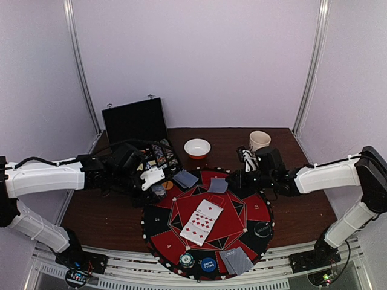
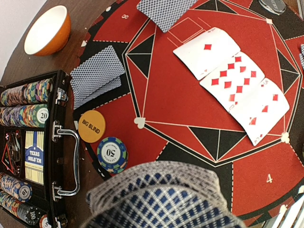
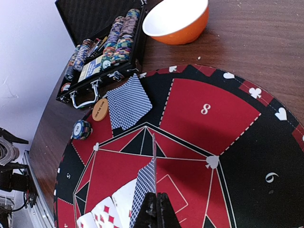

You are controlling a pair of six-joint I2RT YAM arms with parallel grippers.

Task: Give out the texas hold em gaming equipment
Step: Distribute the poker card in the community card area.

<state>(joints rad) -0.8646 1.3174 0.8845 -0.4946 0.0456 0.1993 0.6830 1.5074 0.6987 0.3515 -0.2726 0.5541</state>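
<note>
Three face-up red-pipped cards (image 1: 203, 222) lie in the middle of the round mat (image 1: 166, 238). My left gripper (image 1: 156, 184) hovers over the mat's left rim, shut on a fanned deck of blue-backed cards (image 2: 161, 194) that hides its fingers. Just beyond the deck lie an orange "BIG BLIND" disc (image 2: 91, 126), a blue 50 chip (image 2: 112, 154) and a face-down pair (image 2: 97, 75). My right gripper (image 3: 154, 202) is shut on blue-backed cards (image 3: 153, 164) held edge-up above the mat's far side (image 1: 217, 185). Another face-down pair (image 1: 237, 261) and discs (image 1: 208, 264) sit at the near rim.
The open black case (image 1: 136, 121) with rows of chips (image 2: 26, 92) stands at the back left, its handle (image 2: 71, 159) against the mat. An orange-and-white bowl (image 1: 197, 148) and a beige cup (image 1: 259, 140) stand behind the mat. Purple walls enclose the table.
</note>
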